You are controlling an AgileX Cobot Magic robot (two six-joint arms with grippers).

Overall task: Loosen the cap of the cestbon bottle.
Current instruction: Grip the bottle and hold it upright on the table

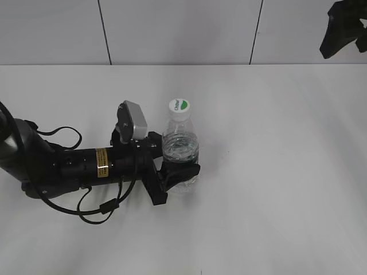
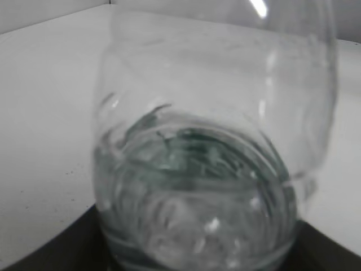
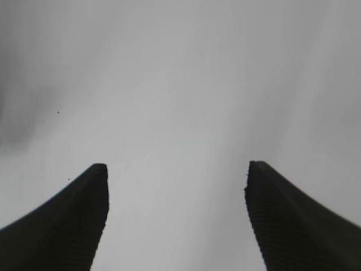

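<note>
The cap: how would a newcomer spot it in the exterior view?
On the white table, the left tool clasps a clear plastic water bottle. The small round white plastic cap tops its neck, the only piece bearing a green leaf mark.

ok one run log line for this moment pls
left gripper: shut on cestbon bottle | right gripper: open, empty | cap: on

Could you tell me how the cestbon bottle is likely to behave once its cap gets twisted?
The cestbon bottle looks thin-walled, so it may dent under the left tool. It seems water-filled, probably steadying it. Standing tall and narrow, it could tip if released while the cap is turned.
</note>
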